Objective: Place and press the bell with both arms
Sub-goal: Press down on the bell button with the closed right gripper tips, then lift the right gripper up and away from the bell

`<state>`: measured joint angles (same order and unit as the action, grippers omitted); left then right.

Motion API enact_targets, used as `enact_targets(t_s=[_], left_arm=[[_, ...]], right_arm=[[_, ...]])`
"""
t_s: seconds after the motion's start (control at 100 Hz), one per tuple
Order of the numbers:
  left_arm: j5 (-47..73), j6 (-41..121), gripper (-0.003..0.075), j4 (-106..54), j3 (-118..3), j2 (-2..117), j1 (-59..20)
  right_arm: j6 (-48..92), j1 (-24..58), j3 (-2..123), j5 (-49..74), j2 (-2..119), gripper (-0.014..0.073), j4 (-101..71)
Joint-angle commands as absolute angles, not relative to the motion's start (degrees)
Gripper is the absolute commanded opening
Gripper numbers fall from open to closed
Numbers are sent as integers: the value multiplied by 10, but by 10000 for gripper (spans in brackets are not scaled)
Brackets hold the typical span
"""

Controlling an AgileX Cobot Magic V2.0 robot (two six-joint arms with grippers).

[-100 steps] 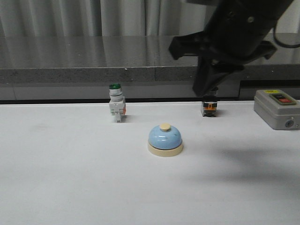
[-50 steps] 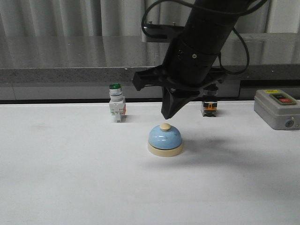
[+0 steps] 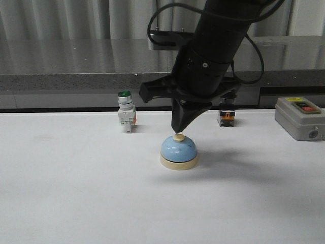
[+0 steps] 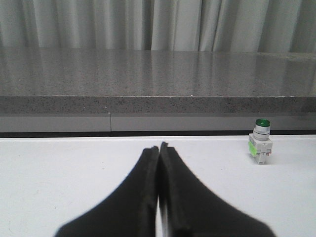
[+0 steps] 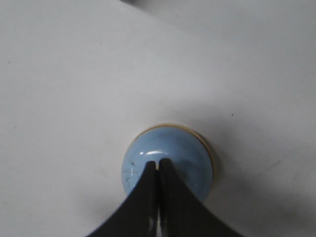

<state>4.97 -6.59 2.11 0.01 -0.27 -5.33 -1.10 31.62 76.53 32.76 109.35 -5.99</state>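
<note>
The light-blue bell (image 3: 179, 150) with a cream base and cream button stands on the white table (image 3: 76, 193), a little right of the middle. My right arm comes down from the top right. Its gripper (image 3: 177, 130) is shut, points down at a slant, and its tip rests on or just above the button. In the right wrist view the shut fingertips (image 5: 158, 163) cover the middle of the blue dome (image 5: 192, 163). My left gripper (image 4: 159, 146) is shut and empty, well above bare table; it does not show in the front view.
A green-capped white push-button switch (image 3: 126, 113) stands behind and left of the bell; it also shows in the left wrist view (image 4: 261, 141). A black-knobbed switch (image 3: 226, 117) stands behind the right arm. A grey control box (image 3: 300, 117) sits at the right edge. A grey ledge (image 3: 76, 79) runs along the back.
My right arm has swung in from the upper right and come down, so its shut tip has dropped from above and beside the bell onto the button.
</note>
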Motion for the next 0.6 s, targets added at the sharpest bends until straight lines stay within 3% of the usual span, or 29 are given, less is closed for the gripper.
enact_targets(t_s=[0.0, 0.28, 0.59], left_arm=[[7, -71, -20, 17, 24, -17, -53], [7, -71, -20, 17, 24, -17, -53], [7, -71, -20, 17, 24, -17, -53]], right_arm=[[-5, 316, 782, 317, 1079, -69, -56], [-5, 316, 787, 335, 1082, -69, -56], [-6, 310, 805, 349, 990, -69, -28]])
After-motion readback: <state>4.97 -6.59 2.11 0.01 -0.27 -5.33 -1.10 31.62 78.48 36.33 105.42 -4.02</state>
